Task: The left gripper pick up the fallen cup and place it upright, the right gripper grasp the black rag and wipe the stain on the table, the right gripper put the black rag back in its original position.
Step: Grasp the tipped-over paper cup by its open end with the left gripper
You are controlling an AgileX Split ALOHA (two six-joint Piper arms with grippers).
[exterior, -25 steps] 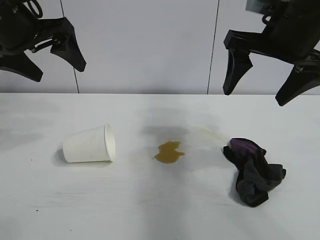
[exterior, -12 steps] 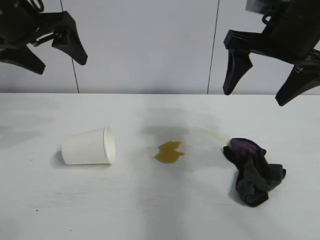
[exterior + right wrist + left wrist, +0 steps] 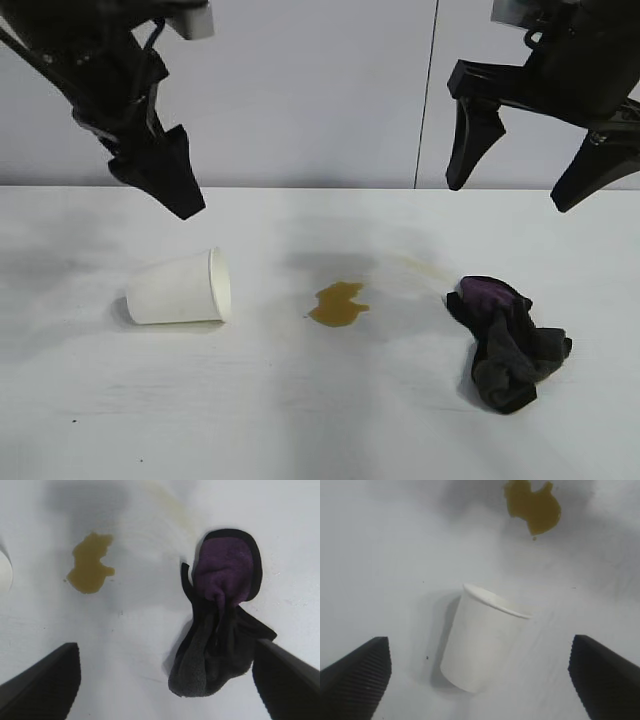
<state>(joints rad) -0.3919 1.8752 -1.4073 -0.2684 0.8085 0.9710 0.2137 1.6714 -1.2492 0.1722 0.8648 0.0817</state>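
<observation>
1. A white paper cup (image 3: 180,288) is seen lying on its side on the table (image 3: 300,420), at the left of the exterior view, with its rolled rim turned toward the middle of the tabletop.

2. The left gripper (image 3: 160,170) is held in the air above and just behind the cup, pointed steeply down. In the left wrist view its two ribbed fingers (image 3: 355,675) are shown spread wide apart, with the cup (image 3: 482,640) framed between them on the table below and nothing gripped.

3. A yellowish-brown stain (image 3: 338,303) is spread near the middle of the table, between the cup and the rag and apart from both. A faint thin trail is seen behind it, apart from it, near the rag.

4. The black rag (image 3: 508,345) is left in a crumpled bundle at the right of the table, its purple patch turned toward the stain.

5. The right gripper (image 3: 515,180) is hung well above the rag, clear of the table. Its fingers (image 3: 42,682) are spread apart and nothing is held between them; in the right wrist view the rag (image 3: 220,630) and the stain (image 3: 91,562) are both seen on the table below.
</observation>
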